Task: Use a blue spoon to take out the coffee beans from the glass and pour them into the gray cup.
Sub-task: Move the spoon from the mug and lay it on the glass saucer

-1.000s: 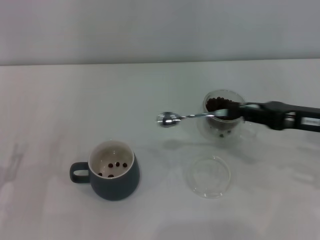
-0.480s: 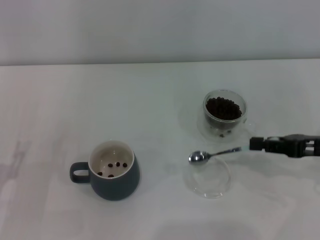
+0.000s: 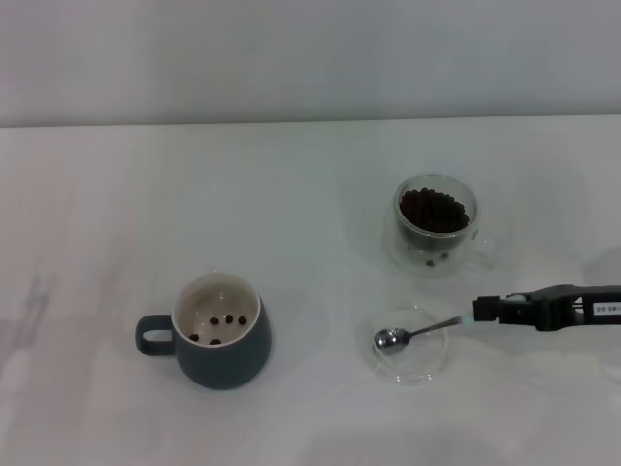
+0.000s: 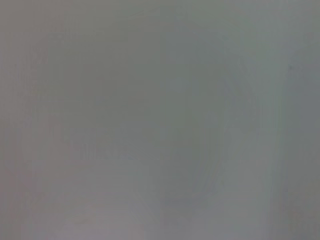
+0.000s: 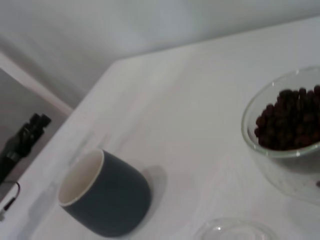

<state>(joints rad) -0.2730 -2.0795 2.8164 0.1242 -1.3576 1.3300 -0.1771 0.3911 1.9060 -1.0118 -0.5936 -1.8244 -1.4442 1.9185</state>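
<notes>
Coffee beans [image 3: 434, 211] filled most of the glass [image 3: 436, 225] toward the far right of the counter [image 3: 291, 194], and only a handful lay in the cream bottom of the gray cup [image 3: 220, 331], which stood near the front left with its loop handle turned away from the glass. Between them, in front of the glass, sat a flat clear dish [image 3: 404, 342], and the blue spoon [image 3: 417, 335] lay across it, its shiny bowl resting on or just above the dish and looking empty, its thin stem running out to the pale handle end. That end was pinched in the narrow fingers of the right gripper [image 3: 480, 313], which reached in low from the right edge, beside the dish. The left gripper appeared only at the left edge of the right wrist view, and its wrist camera showed only a blank grey surface. I judged the step in hand to be the parking of the spoon on the dish, whether as a pause between scoops or as the finish of the job. Were more beans wanted, the next move would call for lifting the spoon level, bringing it back over the rim of the glass and dipping it in.
</notes>
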